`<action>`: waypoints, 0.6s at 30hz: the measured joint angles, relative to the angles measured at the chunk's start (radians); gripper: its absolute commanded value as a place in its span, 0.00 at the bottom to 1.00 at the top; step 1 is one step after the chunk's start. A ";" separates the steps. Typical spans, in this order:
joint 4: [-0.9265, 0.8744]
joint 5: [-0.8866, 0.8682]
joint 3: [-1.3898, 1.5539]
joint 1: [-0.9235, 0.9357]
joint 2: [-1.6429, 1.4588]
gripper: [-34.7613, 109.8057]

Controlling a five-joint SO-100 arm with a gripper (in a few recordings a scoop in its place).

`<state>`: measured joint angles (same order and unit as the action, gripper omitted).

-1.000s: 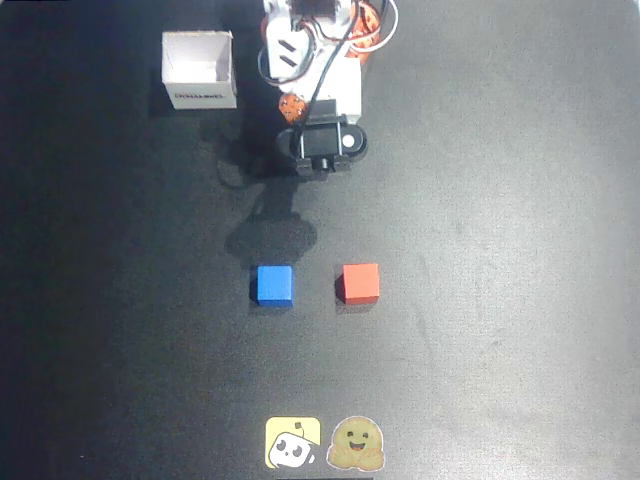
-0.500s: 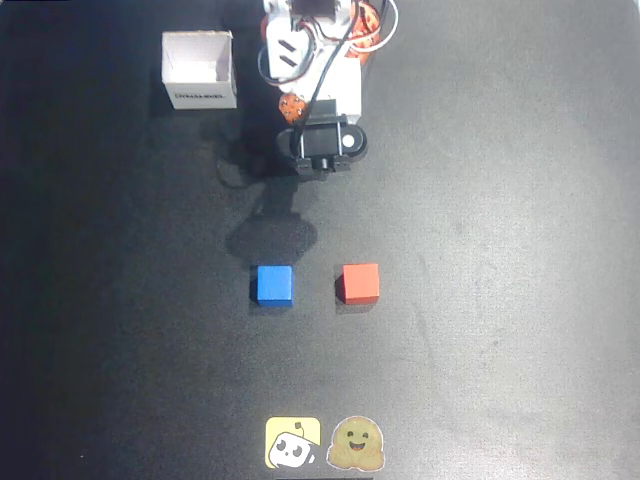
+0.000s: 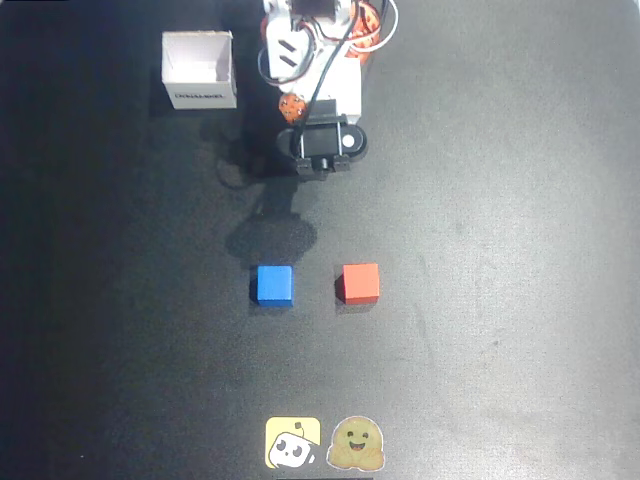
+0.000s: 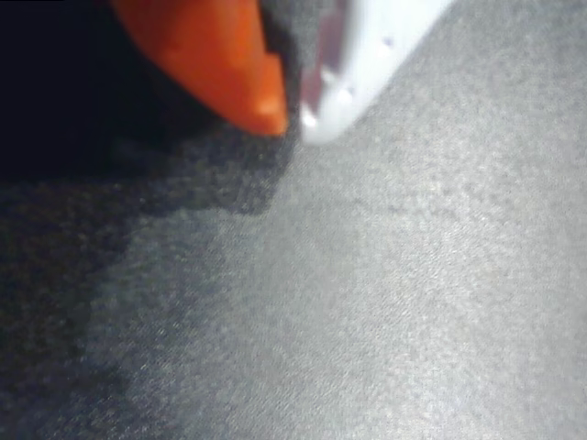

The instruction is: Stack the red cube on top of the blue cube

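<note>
In the overhead view, two cartoon-face stickers [image 3: 325, 443] lie at the bottom edge of the dark, matte worktop [image 3: 500, 250]. Farther up, the blue cube [image 3: 273, 285] sits just left of the red cube [image 3: 360, 283], apart from it. Beyond them the arm is folded near its base; a white box [image 3: 200, 69] stands open at upper left. In the wrist view the pincer [image 4: 289, 115] shows an orange and a white tip nearly touching, closed on nothing, above grey cloth.
</note>
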<state>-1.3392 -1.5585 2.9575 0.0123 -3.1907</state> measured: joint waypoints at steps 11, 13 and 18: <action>0.000 0.006 0.000 0.000 0.000 0.24; 0.000 0.015 0.000 0.000 0.000 0.24; -0.035 0.023 -0.055 -0.015 0.002 0.24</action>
<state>-1.3744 -1.5355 2.9023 -0.0031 -3.1891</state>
